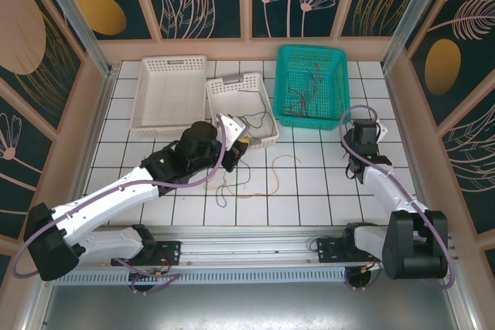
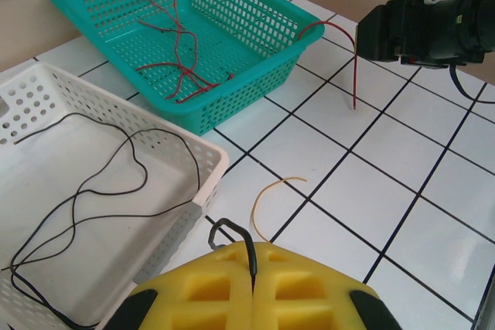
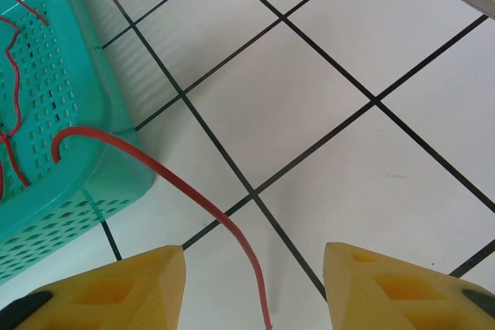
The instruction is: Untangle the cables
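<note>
Red cable (image 3: pixel 192 195) between parted jaws

White-and-black arms (image 1: pixel 108 205) with purple cables (image 1: pixel 14 256), each pincer (image 2: pixel 254 256) tipped with yellow ribbed fingers (image 3: pixel 131 291)

Bright, even light from overhead washes the white tiled bench (image 1: pixel 325 191). Shadows are faint and soft-edged, with a pale one beside the white perforated plastic basket (image 2: pixel 155 123). There is no hard glare on the tiles. The overhead view is crisp, and the wrist views soften slightly along their bottom edges.
</note>
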